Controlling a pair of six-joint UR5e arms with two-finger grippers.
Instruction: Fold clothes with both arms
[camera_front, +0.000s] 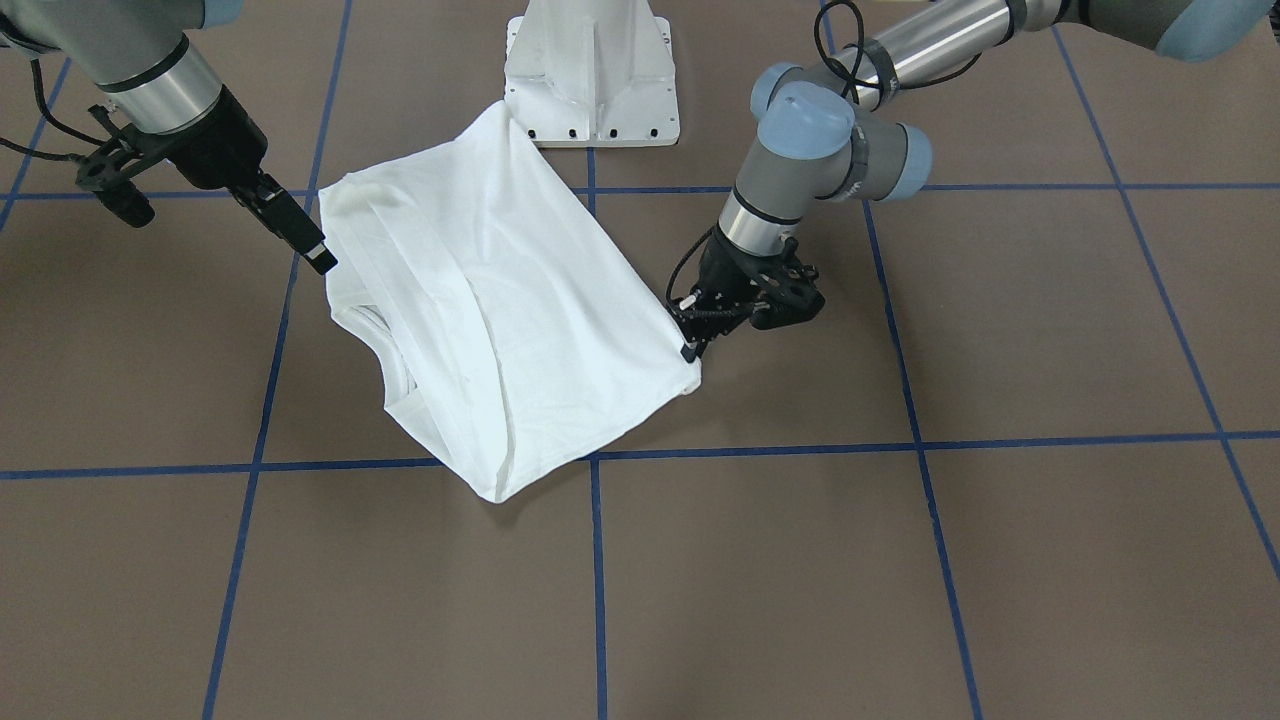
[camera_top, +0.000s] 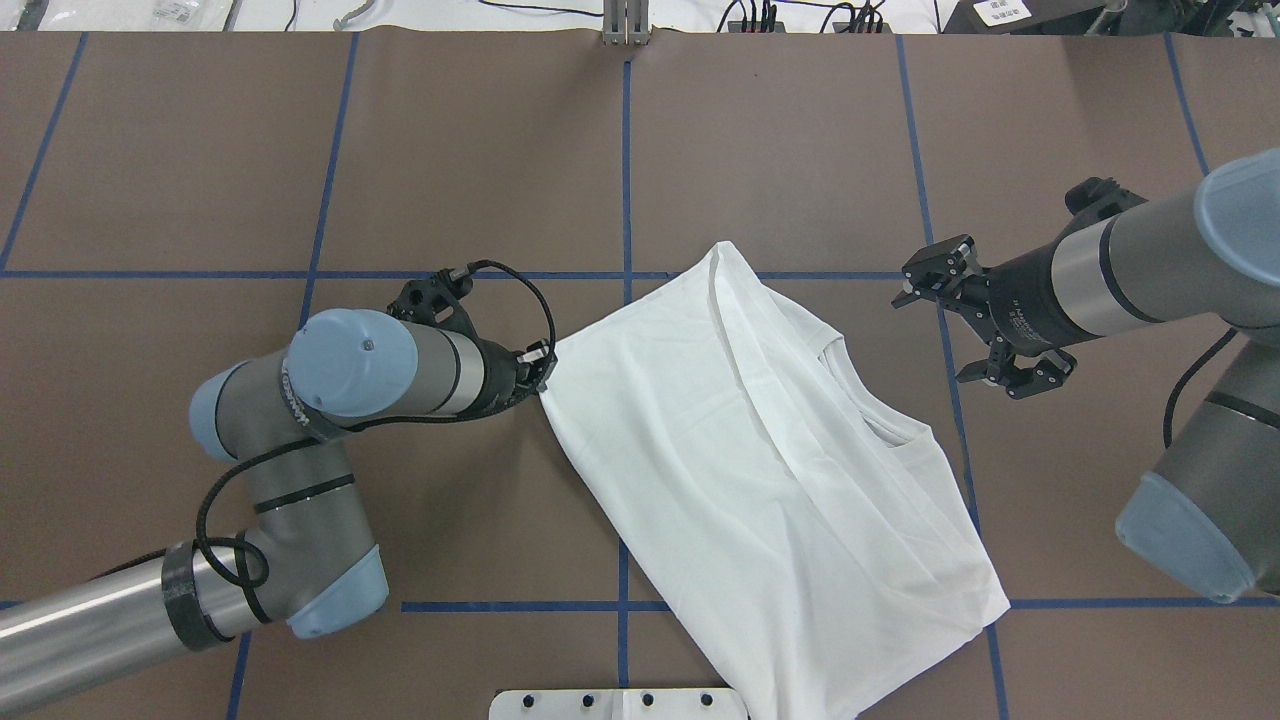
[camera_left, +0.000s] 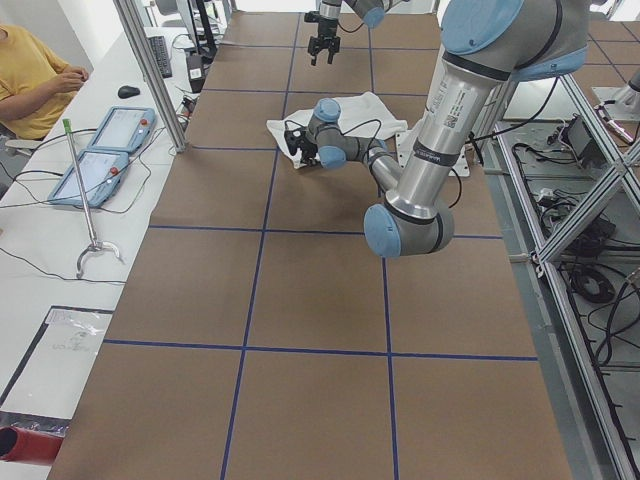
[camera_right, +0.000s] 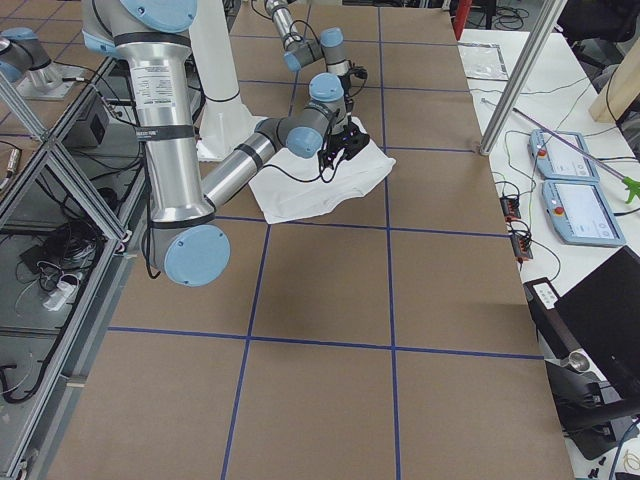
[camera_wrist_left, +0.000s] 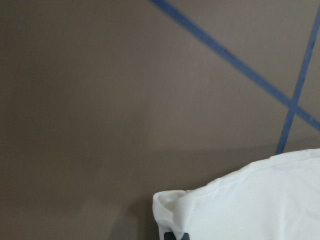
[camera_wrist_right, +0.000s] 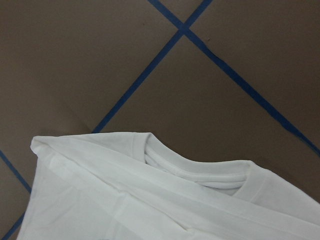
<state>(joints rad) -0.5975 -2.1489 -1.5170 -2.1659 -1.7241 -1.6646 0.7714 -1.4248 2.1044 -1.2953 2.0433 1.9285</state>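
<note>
Shirt (camera_top: 760, 480): white, folded over, collar (camera_top: 880, 420) showing. Lies slantwise mid-table (camera_top: 800, 150), one corner by pedestal (camera_front: 592, 80) base. L gripper (camera_top: 540, 378): at shirt corner far from collar, fingers pinched on fabric edge. R gripper (camera_front: 318, 258): near collar-side edge, apart from cloth. Fingers spread.

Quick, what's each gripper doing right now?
Left gripper: closed on a corner of the shirt.
Right gripper: beside the shirt, not gripping it; open.
</note>
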